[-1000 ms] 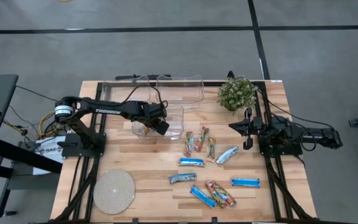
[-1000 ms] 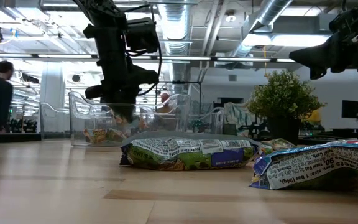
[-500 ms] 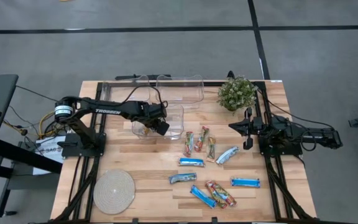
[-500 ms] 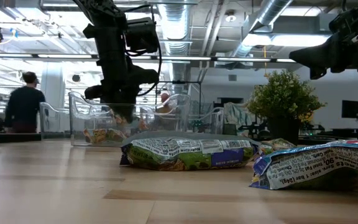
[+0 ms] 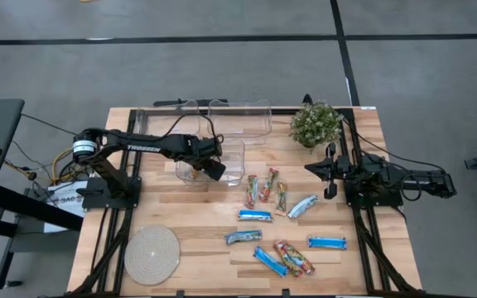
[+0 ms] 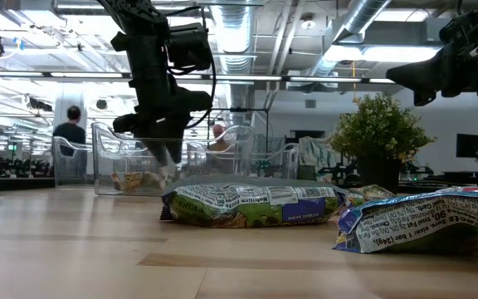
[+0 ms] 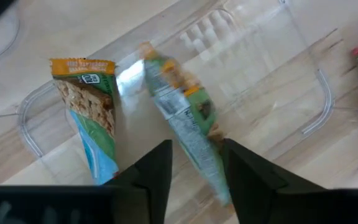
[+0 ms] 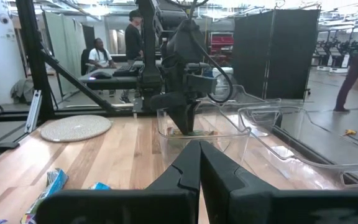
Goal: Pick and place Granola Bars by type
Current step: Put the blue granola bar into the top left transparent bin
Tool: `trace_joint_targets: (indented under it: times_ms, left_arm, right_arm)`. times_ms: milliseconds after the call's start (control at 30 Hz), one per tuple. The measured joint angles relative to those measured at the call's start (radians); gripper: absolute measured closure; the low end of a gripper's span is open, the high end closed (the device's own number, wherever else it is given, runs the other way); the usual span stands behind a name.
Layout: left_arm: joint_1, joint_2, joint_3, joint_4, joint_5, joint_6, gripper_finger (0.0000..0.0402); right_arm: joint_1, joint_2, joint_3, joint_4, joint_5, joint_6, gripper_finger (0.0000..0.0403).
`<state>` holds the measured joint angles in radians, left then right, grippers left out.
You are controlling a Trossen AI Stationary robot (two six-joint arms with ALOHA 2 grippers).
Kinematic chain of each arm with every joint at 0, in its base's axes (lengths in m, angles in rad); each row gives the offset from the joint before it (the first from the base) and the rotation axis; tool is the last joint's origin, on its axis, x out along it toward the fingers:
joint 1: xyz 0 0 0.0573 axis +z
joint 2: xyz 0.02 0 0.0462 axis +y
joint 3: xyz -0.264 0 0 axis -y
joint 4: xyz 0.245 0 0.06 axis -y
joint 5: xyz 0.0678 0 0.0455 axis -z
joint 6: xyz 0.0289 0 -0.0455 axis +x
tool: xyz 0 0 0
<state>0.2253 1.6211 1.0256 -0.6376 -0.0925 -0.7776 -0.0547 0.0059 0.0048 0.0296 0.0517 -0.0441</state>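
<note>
L tool (image 7: 196,163) apart over clear bin (image 5: 235,147), bar (image 7: 185,118) beneath; R tool (image 8: 199,163) together, parked by plant (image 5: 315,123).

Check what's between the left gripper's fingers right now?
Left wrist view: a multicoloured granola bar, blurred, between the left gripper's spread fingers, over the clear bin.

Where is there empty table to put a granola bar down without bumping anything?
Bare wood lies between the round woven mat and the loose granola bars, and along the table edge nearest the left arm's base. It is crowded around those bars near the right gripper, and at the clear bins under the left gripper.
</note>
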Motion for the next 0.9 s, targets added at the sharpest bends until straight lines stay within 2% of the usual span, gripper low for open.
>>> trace_joint_targets:
  times_ms: [167, 500, 900]
  left_arm:
    - [0.000, 0.000, 0.000, 0.001, 0.000, 0.006, 0.0242]
    - [-0.001, -0.013, 0.000, 0.087, 0.006, 0.015, 0.0243]
    - [-0.012, -0.124, 0.001, 0.203, 0.009, 0.139, 0.0243]
  right_arm:
    - [0.000, 0.000, 0.000, 0.000, 0.000, 0.000, 0.0403]
    - [0.000, 0.000, 0.000, 0.000, 0.000, 0.000, 0.0403]
    - [0.000, 0.000, 0.000, 0.000, 0.000, 0.000, 0.0403]
